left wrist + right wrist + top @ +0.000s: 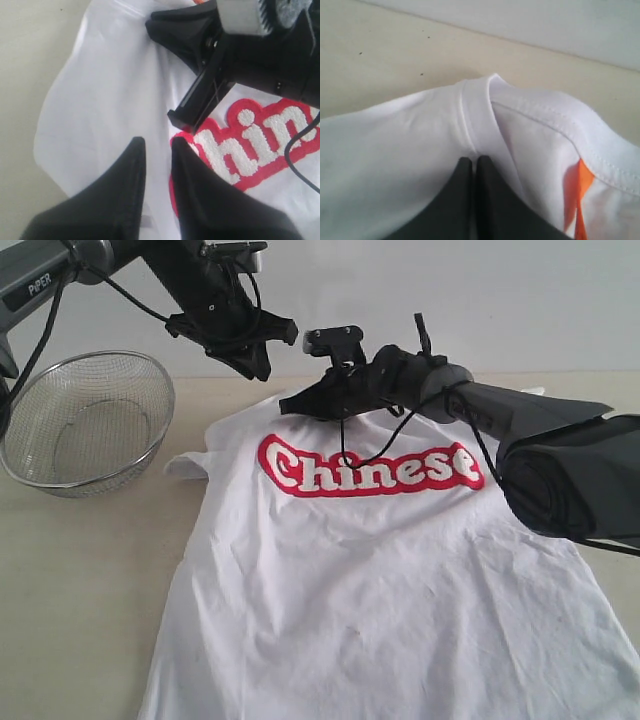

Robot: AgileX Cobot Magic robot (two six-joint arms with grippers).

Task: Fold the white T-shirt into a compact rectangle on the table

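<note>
**White T-shirt, neckband pinch: hazards and containers**

- Right claw: jaws pressed together, nipping a raised fold of the white T-shirt at its neckband, beside the orange neck tag.
- Left claw: jaws narrowly parted, gripping nothing. It hangs over the shirt's shoulder at upper centre of the exterior view, close to the right arm.
- Shirt: chest up on the bench, filling the centre and lower right of the exterior view, collar toward the top, wrinkled.
- Hazard, judged: the bite is shallow, so the fabric could slip out on a pull. It may also hold only one layer, leaving the other behind.
- Hazard, judged: the claws work close together and could knock.
- Hazard, judged: the right arm's cable droops onto the lettering and could snag or drag cloth.
- Container: wire-mesh bowl, upper left, near the sleeve. Nothing visible inside.
</note>
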